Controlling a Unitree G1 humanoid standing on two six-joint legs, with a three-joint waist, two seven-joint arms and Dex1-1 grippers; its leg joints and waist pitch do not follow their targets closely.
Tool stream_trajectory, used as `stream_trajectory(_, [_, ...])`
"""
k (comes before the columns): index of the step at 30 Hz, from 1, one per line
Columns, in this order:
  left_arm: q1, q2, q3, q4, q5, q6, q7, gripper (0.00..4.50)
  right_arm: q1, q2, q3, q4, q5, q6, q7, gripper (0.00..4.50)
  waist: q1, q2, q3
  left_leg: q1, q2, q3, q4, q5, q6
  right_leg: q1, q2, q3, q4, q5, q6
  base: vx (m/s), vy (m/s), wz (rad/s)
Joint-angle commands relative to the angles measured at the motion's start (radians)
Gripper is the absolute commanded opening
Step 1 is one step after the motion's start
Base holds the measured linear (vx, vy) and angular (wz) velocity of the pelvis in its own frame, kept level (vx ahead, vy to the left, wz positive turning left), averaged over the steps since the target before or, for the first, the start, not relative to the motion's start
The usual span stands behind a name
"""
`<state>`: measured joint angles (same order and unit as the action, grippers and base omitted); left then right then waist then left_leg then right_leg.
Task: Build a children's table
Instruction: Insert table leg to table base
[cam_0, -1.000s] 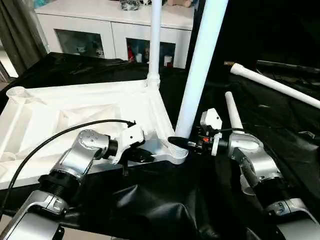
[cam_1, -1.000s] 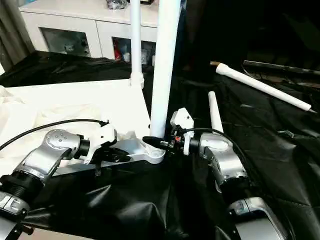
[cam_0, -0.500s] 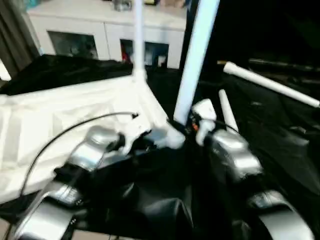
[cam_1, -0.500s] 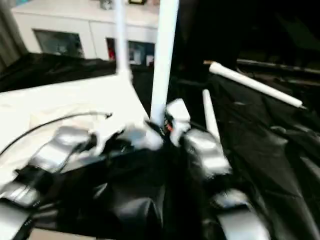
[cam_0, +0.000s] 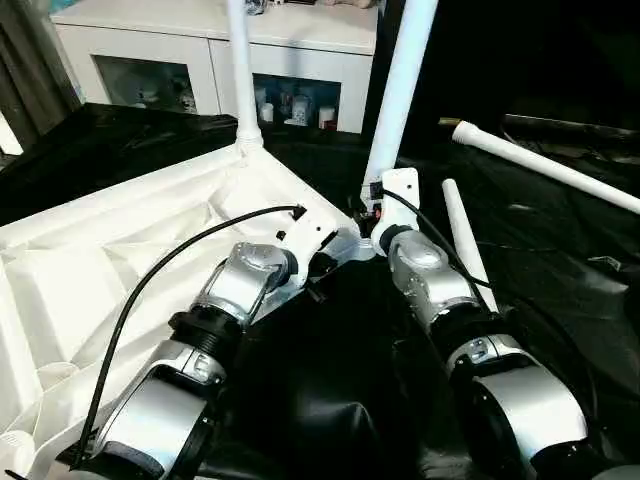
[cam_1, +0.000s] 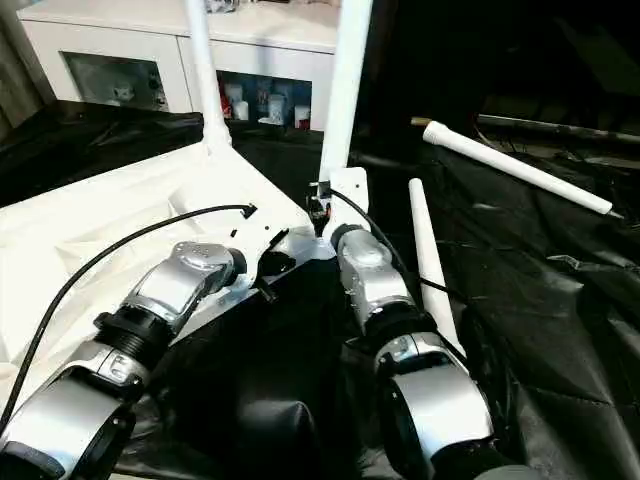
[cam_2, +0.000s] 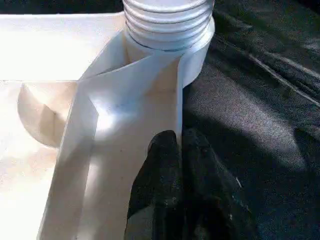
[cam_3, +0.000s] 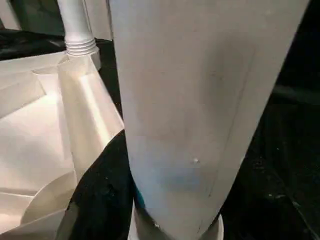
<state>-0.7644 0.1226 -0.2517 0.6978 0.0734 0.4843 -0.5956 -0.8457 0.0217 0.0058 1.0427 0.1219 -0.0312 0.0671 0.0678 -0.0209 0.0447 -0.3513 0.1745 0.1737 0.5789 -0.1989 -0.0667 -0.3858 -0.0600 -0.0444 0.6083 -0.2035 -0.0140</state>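
Tabletop (cam_0: 120, 250), ribbed underside up on the black cloth (cam_0: 320, 400), two legs upright in its sockets: one at the far corner (cam_0: 240, 70), one at the near right corner (cam_0: 400, 90). Right gripper (cam_0: 372, 215) clasps this nearer leg at its base, fingers half spread around the tube; left gripper (cam_2: 182, 150), fingers pressed together, braces the tabletop wall beside the socket. Step in hand, apparently: seating the second leg. Next: fetching a loose leg (cam_0: 465, 240) from the right; another (cam_0: 545, 165) lies farther off.

Two upright legs (cam_0: 400, 90) (cam_0: 240, 70) block the tabletop's (cam_0: 90, 270) far and near right corners; black cloth (cam_0: 560, 230) right is open, save two loose legs (cam_0: 465, 240) (cam_0: 545, 165).
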Motion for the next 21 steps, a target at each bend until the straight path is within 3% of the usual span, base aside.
stream_trajectory(1, [-0.042,-0.009,0.018,0.009,0.01,0.007,0.05,0.0,0.067,0.034,0.014,0.128,-0.012,0.09,0.006,1.87,0.001,0.008,-0.034,0.006,0.056,-0.021,-0.087,-0.289,-0.001,0.025,-0.092,0.051,-0.088,-0.274,-0.196,0.0,0.0,0.0])
stream_trajectory(3, [-0.045,-0.007,0.02,0.013,0.01,0.01,0.056,0.0,0.063,0.037,0.006,0.136,-0.011,0.088,0.0,1.87,-0.001,0.008,-0.033,0.007,0.056,-0.024,-0.09,-0.318,-0.009,0.021,-0.092,0.052,-0.094,-0.333,-0.173,0.0,0.0,0.0])
stream_trajectory(6, [-0.046,-0.004,0.026,0.01,0.01,0.012,0.059,0.0,0.058,0.038,0.001,0.141,-0.015,0.078,0.003,1.87,-0.001,0.009,-0.033,0.006,0.057,-0.025,-0.092,-0.319,-0.013,0.019,-0.091,0.053,-0.095,-0.335,-0.164,0.0,0.0,0.0])
stream_trajectory(17, [-0.052,0.012,0.028,0.022,0.008,-0.009,0.049,0.0,0.051,0.044,-0.015,0.134,-0.02,0.033,0.07,1.87,-0.002,0.007,-0.035,0.002,0.058,-0.024,-0.092,-0.306,-0.007,0.021,-0.093,0.054,-0.094,-0.3,-0.177,0.0,0.0,0.0])
stream_trajectory(21, [-0.028,0.039,-0.003,-0.02,0.006,-0.058,-0.038,0.0,0.054,0.036,0.003,0.123,-0.03,0.035,0.152,1.87,-0.003,0.009,-0.036,0.001,0.059,-0.025,-0.093,-0.306,-0.001,0.021,-0.095,0.053,-0.096,-0.32,-0.178,0.0,0.0,0.0])
